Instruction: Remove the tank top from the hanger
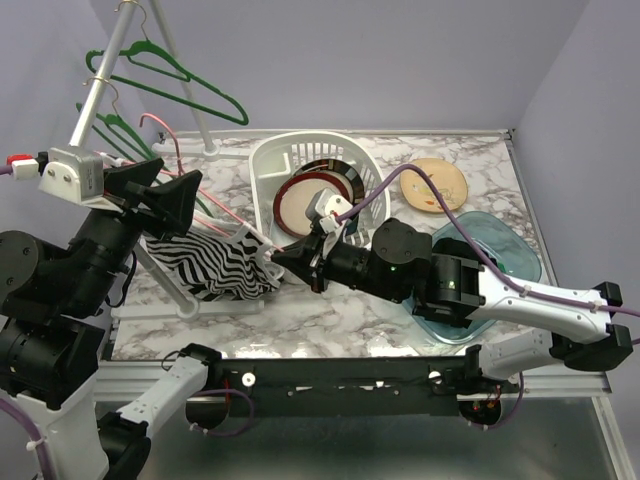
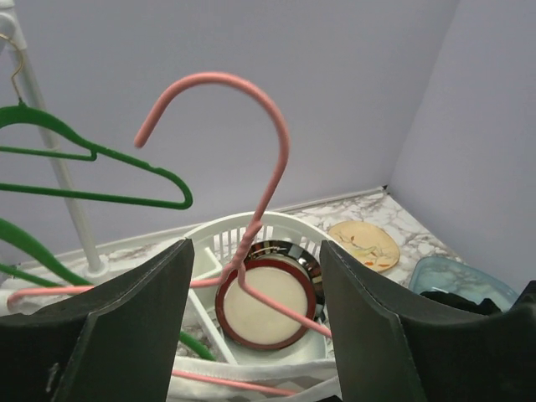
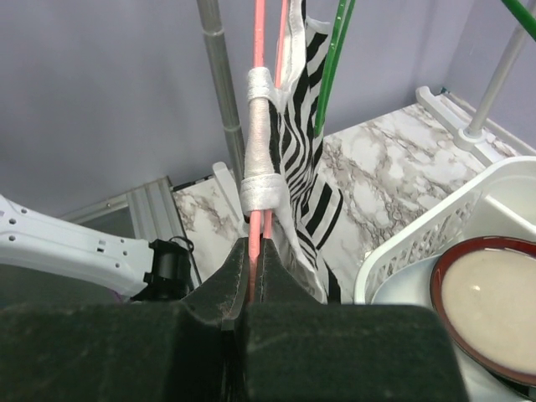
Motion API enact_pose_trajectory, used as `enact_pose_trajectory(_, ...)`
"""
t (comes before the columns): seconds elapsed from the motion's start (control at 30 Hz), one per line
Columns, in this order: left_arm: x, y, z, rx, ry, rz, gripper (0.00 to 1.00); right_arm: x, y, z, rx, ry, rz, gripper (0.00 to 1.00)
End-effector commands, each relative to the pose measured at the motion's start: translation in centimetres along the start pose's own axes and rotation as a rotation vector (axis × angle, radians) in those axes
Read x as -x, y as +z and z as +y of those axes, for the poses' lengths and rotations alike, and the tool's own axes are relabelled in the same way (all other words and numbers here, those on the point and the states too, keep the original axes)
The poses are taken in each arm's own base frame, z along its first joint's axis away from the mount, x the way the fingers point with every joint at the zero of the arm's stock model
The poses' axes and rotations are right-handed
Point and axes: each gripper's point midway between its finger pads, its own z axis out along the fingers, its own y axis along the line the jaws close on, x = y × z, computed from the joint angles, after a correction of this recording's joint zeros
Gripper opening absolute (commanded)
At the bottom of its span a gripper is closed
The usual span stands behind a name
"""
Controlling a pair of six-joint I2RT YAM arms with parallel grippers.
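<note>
Currently the tank top [image 1: 215,265] hangs on the hanger [image 2: 211,78], left of the basket [image 1: 268,172], above the tabletop [image 1: 330,315], its strap wound round one arm. The right pincer [image 3: 254,251] pinches that arm; the left pincer [image 2: 255,251] is spread either side of the hook.

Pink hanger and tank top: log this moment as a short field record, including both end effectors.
tank top: zebra-striped, on the pink hanger
strap: white, wrapped around the hanger's arm
left end effector: open, hanger hook between its fingers
right end effector: shut on the pink hanger, just below the strap
rack: carries green hangers
basket: white, holds dishes
task: not done
</note>
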Motion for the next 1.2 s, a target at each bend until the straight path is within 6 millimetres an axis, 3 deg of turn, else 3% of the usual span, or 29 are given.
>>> enact_pose_trajectory(0.0,1.4,0.5,-1.8,-0.100,0.007,-0.052,0.70,1.9,-1.3,0.4,0.041,0.005,-0.062,0.01)
enact_pose_trajectory(0.23,-0.2,1.6,-1.4,-0.091,0.009,-0.004,0.64,2.0,-2.0,0.4,0.045,0.022,-0.080,0.01)
enact_pose_trajectory(0.47,0.0,2.3,-1.7,-0.110,-0.018,-0.026,0.58,2.1,-2.1,0.4,0.054,0.000,-0.054,0.01)
enact_pose_trajectory(0.6,-0.5,2.8,-2.8,-0.172,-0.037,-0.007,0.26,2.1,-2.5,0.2,0.047,0.006,-0.066,0.01)
enact_pose_trajectory(0.63,-0.6,2.9,-2.8,-0.171,-0.047,-0.005,0.09,2.2,-2.7,0.2,0.047,0.008,-0.069,0.01)
enact_pose_trajectory(0.67,-0.4,3.0,-2.7,-0.163,-0.053,-0.015,0.00,2.2,-2.7,0.2,0.043,0.015,-0.068,0.01)
enact_pose_trajectory(0.7,-0.3,3.1,-2.6,-0.159,-0.063,-0.019,0.00,2.1,-2.8,-0.2,0.020,0.024,-0.063,0.02)
enact_pose_trajectory(0.8,0.1,4.1,-2.4,-0.144,-0.097,-0.024,0.00,2.3,-3.5,-1.7,-0.073,0.098,-0.066,0.37)
enact_pose_trajectory(0.83,0.6,4.2,-2.3,-0.134,-0.100,-0.035,0.00,2.5,-3.8,-2.2,-0.099,0.126,-0.071,0.56)
enact_pose_trajectory(0.93,0.6,5.2,-1.2,-0.073,-0.104,-0.029,0.00,3.5,-5.3,-3.7,-0.191,0.230,-0.113,0.75)
enact_pose_trajectory(1.17,0.4,5.9,1.1,0.046,-0.092,-0.043,0.00,6.1,-7.0,-5.0,-0.248,0.324,-0.198,0.77)
